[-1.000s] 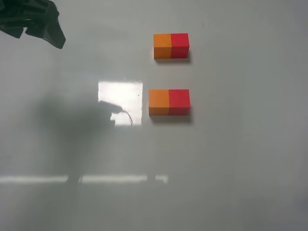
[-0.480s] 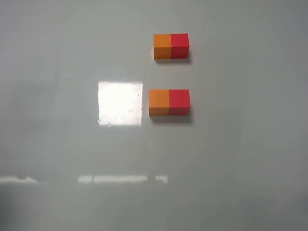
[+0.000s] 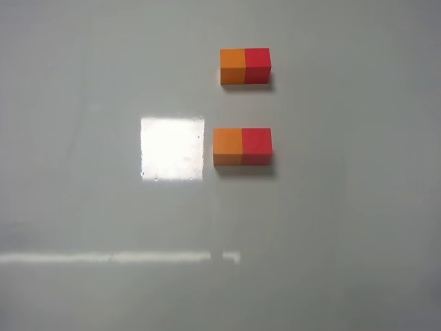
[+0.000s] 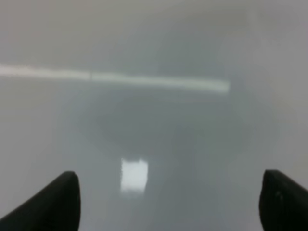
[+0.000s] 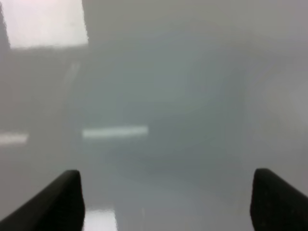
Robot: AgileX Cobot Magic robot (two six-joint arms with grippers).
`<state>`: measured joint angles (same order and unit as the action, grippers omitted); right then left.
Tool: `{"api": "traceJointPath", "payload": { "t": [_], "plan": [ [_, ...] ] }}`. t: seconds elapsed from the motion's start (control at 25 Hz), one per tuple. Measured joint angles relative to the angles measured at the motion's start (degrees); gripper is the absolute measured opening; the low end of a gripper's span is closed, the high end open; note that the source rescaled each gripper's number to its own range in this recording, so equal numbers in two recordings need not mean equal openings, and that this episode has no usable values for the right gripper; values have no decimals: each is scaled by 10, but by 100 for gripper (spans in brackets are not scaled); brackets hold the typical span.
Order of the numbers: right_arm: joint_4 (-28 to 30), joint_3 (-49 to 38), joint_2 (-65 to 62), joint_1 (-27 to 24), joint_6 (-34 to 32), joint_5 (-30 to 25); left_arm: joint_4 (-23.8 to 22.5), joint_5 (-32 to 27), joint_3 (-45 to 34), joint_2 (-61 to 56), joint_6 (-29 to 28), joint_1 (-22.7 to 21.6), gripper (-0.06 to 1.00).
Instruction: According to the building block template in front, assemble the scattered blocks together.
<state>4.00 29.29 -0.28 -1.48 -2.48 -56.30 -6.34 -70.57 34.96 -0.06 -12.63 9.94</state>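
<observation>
Both the left gripper (image 4: 168, 207) and the right gripper (image 5: 166, 204) are spread wide over bare grey table (image 3: 331, 234), holding nothing. Well beyond them, the orange cube (image 3: 227, 146) touches the red cube (image 3: 257, 145), matching the template (image 3: 245, 66) farther on. Assembly looks complete.
</observation>
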Motion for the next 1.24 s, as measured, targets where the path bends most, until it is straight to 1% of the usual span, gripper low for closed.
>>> {"api": "traceJointPath", "payload": {
  "t": [0.12, 0.2, 0.52, 0.64, 1.04, 1.12, 1.24],
  "plan": [
    [0, 0, 0, 0, -1, 0, 57, 3, -13, -3, 53, 0, 70],
    [0, 0, 0, 0, -1, 0, 69, 6, -28, -3, 68, -1, 69],
    [0, 0, 0, 0, -1, 0, 63, 58, -42, -3, 98, -1, 69],
    [0, 0, 0, 0, -1, 0, 77, 91, -58, -3, 105, -1, 69],
    [0, 0, 0, 0, -1, 0, 86, 103, -61, -3, 111, -2, 69],
    [0, 0, 0, 0, -1, 0, 90, 103, -61, -3, 116, -10, 69],
    [0, 0, 0, 0, -1, 0, 96, 103, -61, -3, 121, -46, 69]
  ]
}}
